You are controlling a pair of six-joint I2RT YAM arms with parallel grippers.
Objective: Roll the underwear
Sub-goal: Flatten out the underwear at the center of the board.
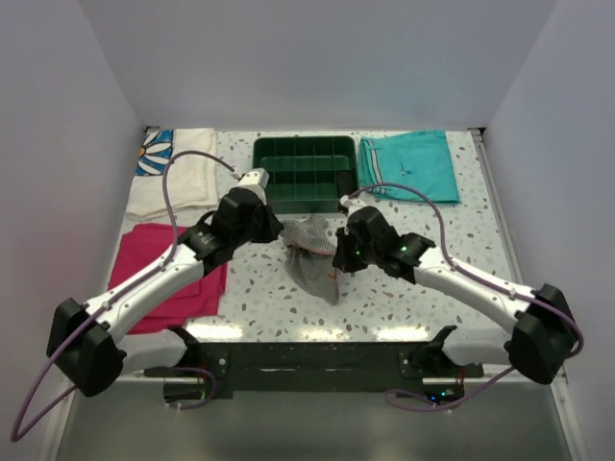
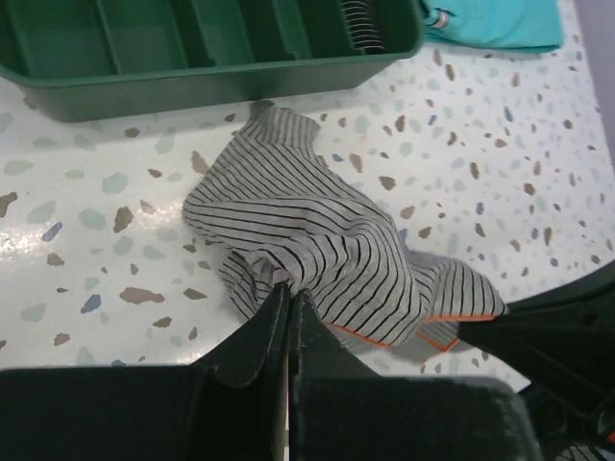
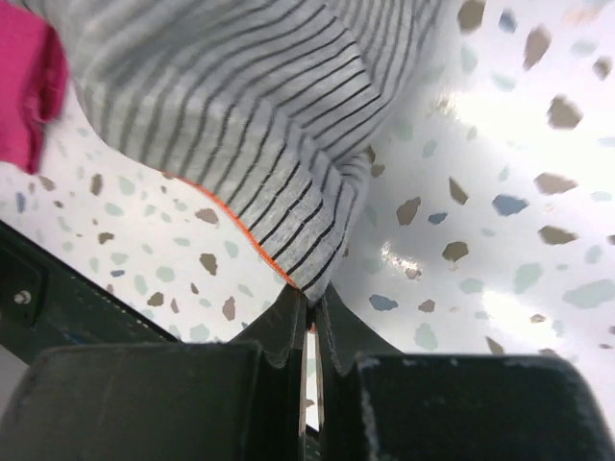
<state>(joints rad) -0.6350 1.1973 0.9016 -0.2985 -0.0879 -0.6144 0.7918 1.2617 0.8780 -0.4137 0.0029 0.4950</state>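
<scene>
Worktop was white with speckles. The underwear lay crumpled near the worktop's centre, just on the near side of the green tray and touching its wall in the left wrist view. Its long axis ran from the far edge toward the near edge, slanting a little to the right at the near end. The wider bunched part sat toward the near edge and a narrow tail pointed at the tray. The stripes were thin and dark on grey-white cloth. A reddish-orange trim line showed on the side nearest the right arm. Left pincer was clenched on a raised fold of the underwear, with both fingertips pressed together and the cloth gathered at them. Right pincer was clenched on the trimmed edge of the underwear, fingertips together, with the cloth rising away from them. Teal shorts lay flat at the far right corner, just beside the tray. Magenta cloth lay along the left edge, partly under the left arm. A white cloth with a blue flower print lay at the far left corner. One tray compartment held something striped, too cropped to identify.
</scene>
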